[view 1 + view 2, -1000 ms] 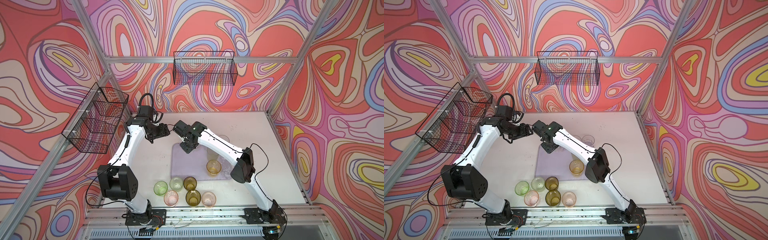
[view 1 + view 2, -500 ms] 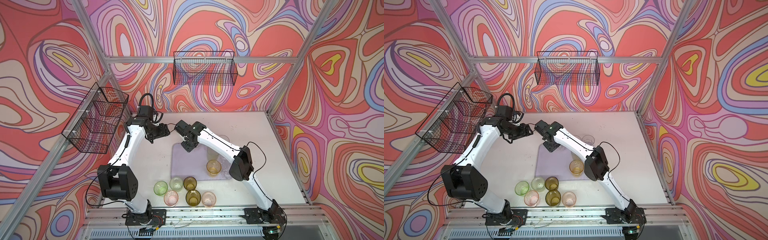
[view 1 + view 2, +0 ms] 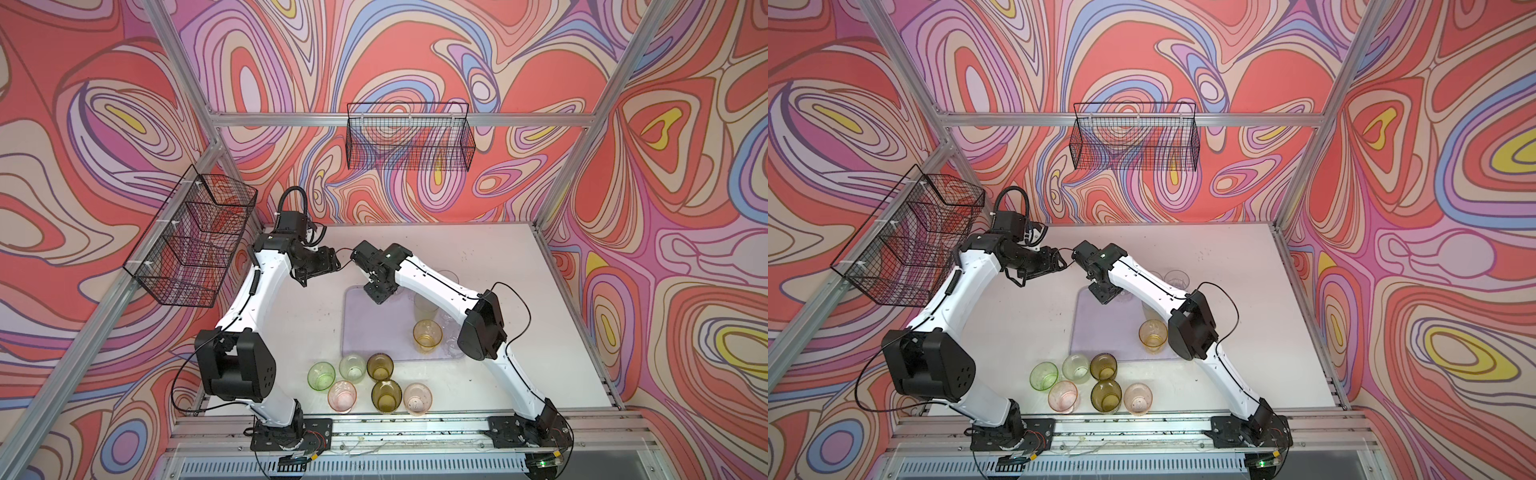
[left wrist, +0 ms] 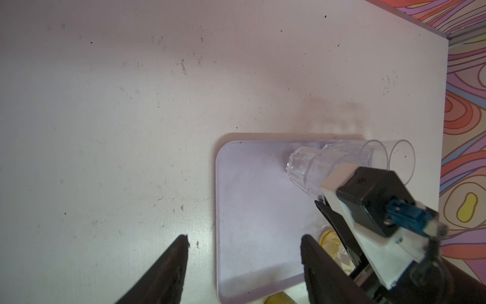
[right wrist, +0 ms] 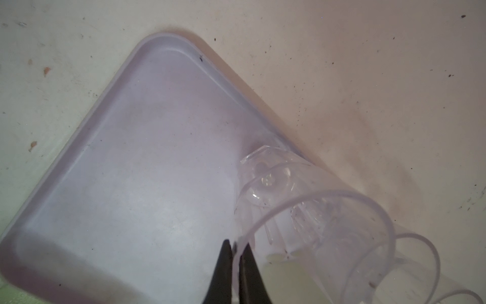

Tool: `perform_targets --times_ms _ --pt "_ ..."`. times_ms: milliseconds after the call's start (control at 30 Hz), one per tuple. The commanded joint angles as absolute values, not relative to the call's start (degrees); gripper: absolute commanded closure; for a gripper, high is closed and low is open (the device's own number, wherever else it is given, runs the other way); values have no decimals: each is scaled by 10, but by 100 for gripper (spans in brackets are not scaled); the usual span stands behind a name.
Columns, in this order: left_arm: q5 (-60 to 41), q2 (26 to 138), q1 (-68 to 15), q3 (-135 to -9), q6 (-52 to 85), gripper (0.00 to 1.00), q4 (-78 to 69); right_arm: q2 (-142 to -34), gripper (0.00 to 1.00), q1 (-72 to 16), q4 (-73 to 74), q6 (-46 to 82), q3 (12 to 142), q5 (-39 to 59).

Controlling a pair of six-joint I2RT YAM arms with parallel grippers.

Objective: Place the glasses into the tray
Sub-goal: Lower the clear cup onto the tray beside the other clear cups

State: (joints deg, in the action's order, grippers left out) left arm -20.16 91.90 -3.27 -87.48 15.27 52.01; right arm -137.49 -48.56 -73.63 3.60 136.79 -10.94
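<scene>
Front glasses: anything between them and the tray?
Nothing visible. The six front glasses stand beside the tray's near rim; its left half is bare. The right gripper, jaws shut on a clear glass, is over the far edge.

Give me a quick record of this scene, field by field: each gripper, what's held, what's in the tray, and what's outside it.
left gripper: open, empty, hovering by a tray corner
right gripper: shut on the rim of a clear glass
held glass: at the tray's far edge; set down or not, cannot tell
in tray: amber glass, plus pale and clear ones partly hidden by the right arm
outside tray: six glasses on the table in front; green glass leftmost, pink glass rightmost
</scene>
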Motion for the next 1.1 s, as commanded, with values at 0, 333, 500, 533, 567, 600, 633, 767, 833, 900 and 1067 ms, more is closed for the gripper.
perform_targets --times_ms 0,333,500,533,567,600,633,767,833,900,1067 --pt "-208 904 -28 -867 153 29 515 -1384 100 -480 -727 33 1361 -119" --pt "-212 907 -28 -868 154 29 515 -1386 100 -476 -723 33 1344 -117" --pt "-214 909 -28 -867 155 29 513 -1389 100 -476 -723 34 1343 -120" --pt "-215 909 -28 -868 155 29 514 -1389 100 -476 -722 34 1343 -121" --pt "-215 909 -27 -868 155 29 514 -1389 100 -476 -721 34 1342 -122" --pt "-216 909 -28 -868 155 29 514 -1388 99 -475 -720 33 1341 -122" --pt "-215 909 -28 -867 155 29 513 -1388 97 -475 -719 33 1340 -122" --pt "-215 908 -28 -867 156 29 513 -1388 94 -475 -716 30 1341 -129" --pt "-216 908 -28 -867 156 29 513 -1388 93 -475 -715 29 1341 -130" --pt "-216 908 -28 -868 156 29 513 -1388 91 -475 -714 28 1340 -132" --pt "-215 906 -28 -868 155 29 514 -1385 88 -475 -708 26 1339 -137"
